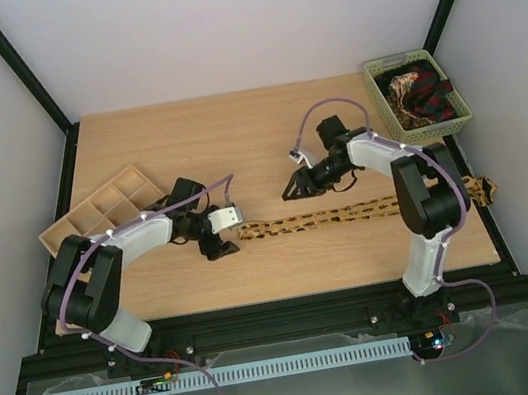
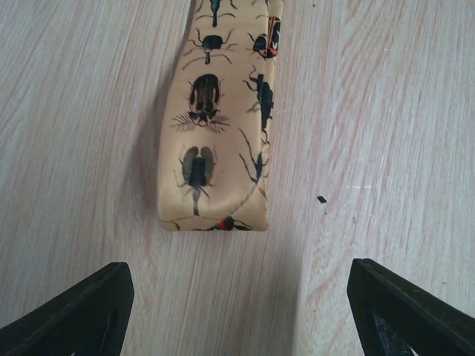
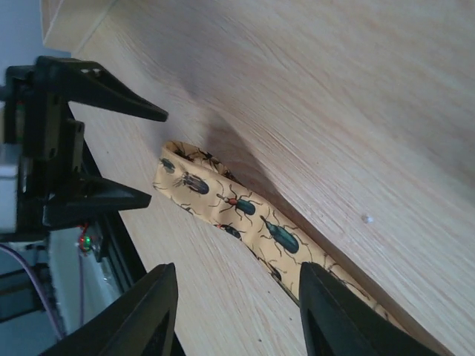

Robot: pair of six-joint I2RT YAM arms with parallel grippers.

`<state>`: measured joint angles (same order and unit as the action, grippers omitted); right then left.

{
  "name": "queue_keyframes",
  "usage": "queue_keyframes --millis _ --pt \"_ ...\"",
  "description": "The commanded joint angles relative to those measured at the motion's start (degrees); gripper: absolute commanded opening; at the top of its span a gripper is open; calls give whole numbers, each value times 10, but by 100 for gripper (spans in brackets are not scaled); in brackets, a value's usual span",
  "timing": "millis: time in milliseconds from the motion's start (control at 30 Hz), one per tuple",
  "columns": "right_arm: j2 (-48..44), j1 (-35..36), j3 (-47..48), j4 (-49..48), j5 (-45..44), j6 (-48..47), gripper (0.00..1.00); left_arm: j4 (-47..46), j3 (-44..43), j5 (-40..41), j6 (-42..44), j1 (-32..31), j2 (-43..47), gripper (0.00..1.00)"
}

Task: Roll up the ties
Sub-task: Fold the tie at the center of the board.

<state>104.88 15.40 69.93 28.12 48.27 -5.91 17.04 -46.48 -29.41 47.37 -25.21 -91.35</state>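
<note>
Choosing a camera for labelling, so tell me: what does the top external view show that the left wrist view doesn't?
Only the top external view: the green basket holding other ties at far right, the wooden divider tray at left, the right claw, and the tan tie stretched out to the table's right edge.
Only the left wrist view: the tie's spots are beetle prints, and its near end looks folded over.
Both: the tan tie, the wooden table and the open left claw.
</note>
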Motion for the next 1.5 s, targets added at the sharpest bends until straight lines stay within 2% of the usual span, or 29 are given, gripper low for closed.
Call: queue_keyframes --millis 0,167,367,567,967,1033,1267,1467 --pt "35 28 -13 -47 33 108 45 -36 26 -16 10 1 31 81" --pt "46 55 -37 -69 21 127 34 -80 38 -33 -11 3 29 77" --pt "71 62 -37 -80 9 123 18 -78 14 -15 -29 -4 -3 71" --pt "100 82 -10 -71 0 117 10 -69 -8 9 -33 -21 -21 69" --pt "136 118 -16 -77 -14 114 6 -36 -27 32 -44 -41 -47 64" --pt "145 118 -20 -74 -24 108 6 -35 -28 36 -48 -44 -50 61" --pt "145 118 -37 -85 -30 107 5 -41 -40 35 -71 -62 -28 40" --pt "150 118 -35 -84 -25 110 5 -64 -67 19 -97 -98 -27 33"
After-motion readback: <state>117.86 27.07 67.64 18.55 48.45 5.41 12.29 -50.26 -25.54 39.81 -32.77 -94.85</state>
